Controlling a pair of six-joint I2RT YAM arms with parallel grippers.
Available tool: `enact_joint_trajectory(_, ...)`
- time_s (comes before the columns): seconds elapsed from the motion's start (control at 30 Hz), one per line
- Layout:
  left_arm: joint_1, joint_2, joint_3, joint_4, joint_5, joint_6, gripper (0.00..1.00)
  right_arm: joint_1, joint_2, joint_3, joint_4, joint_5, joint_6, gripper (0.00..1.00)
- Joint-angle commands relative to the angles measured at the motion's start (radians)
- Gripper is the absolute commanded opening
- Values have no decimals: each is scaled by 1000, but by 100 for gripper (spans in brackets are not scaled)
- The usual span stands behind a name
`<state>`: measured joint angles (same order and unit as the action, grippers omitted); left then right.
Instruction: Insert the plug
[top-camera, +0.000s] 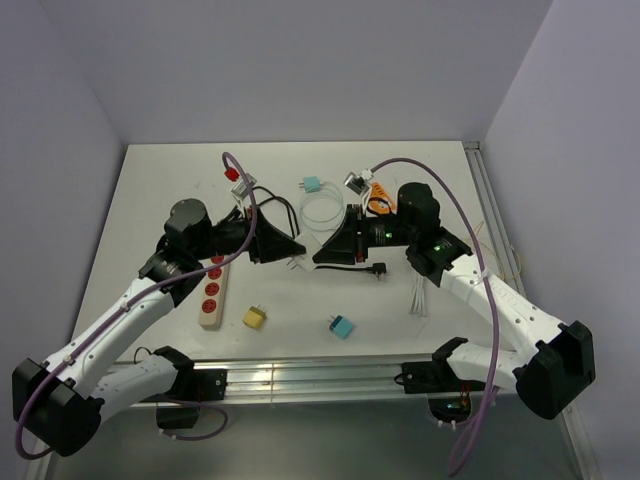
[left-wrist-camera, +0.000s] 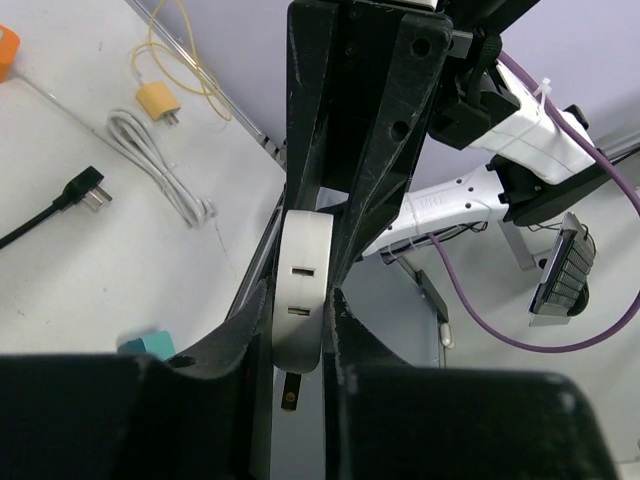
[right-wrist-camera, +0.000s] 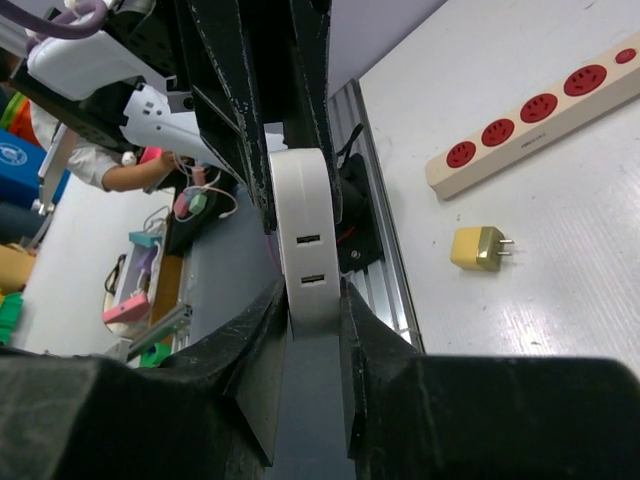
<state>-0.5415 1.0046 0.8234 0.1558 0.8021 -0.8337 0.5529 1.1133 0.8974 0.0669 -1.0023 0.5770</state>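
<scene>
The top external camera looks steeply down from above and behind the arm bases, far enough back to take in the whole table (top-camera: 150, 190). The two wrist cameras ride very near the white adapter (left-wrist-camera: 300, 290) and face each other across it. The right wrist view shares the power strip (right-wrist-camera: 540, 120) with the overhead view.

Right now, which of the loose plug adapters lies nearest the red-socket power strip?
The yellow adapter, just right of the power strip's near end. The front teal adapter and the back teal adapter lie farther right.
</scene>
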Motion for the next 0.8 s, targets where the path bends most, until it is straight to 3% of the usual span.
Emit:
enact_joint_trajectory(0.0, 2, 0, 20, 53, -55, -36, 0, 42, 20, 49, -6, -44, -74, 31)
enact_joint_trajectory(0.17, 2, -9, 10, 60, -70, -48, 0, 62, 49, 80, 2, -42, -71, 35)
enact_joint_trajectory(0.2, 2, -12, 8, 63, -70, -51, 0, 67, 52, 89, 2, -39, -69, 31)
enact_joint_trajectory(0.27, 2, -11, 13, 60, -61, -47, 0, 79, 60, 98, -21, -35, -88, 0)
enact_joint_trajectory(0.3, 2, -11, 25, 51, -61, -39, 2, 84, 60, 104, -27, -30, -89, 0)
enact_joint_trajectory(0.33, 2, -11, 31, 24, -69, -25, 21, 85, 56, 101, -16, -35, -88, 0)
enact_joint_trajectory(0.4, 2, -20, 43, 7, -90, -13, 50, 88, 46, 97, -18, -32, -91, 0)
enact_joint_trajectory(0.53, 8, -24, 51, -1, -99, -13, 62, 90, 37, 103, -52, -32, -111, 0)
enact_joint_trajectory(0.57, 8, -23, 49, 7, -98, -16, 62, 88, 37, 100, -50, -33, -111, 0)
enact_joint_trajectory(0.67, 11, -11, 46, 28, -78, -33, 39, 88, 36, 98, -53, -27, -112, 0)
enact_joint_trajectory(0.7, 11, -6, 45, 28, -76, -35, 24, 88, 34, 100, -53, -25, -112, 0)
enact_joint_trajectory(0.77, 11, -9, 37, 36, -67, -38, 15, 88, 33, 100, -55, -18, -111, 0)
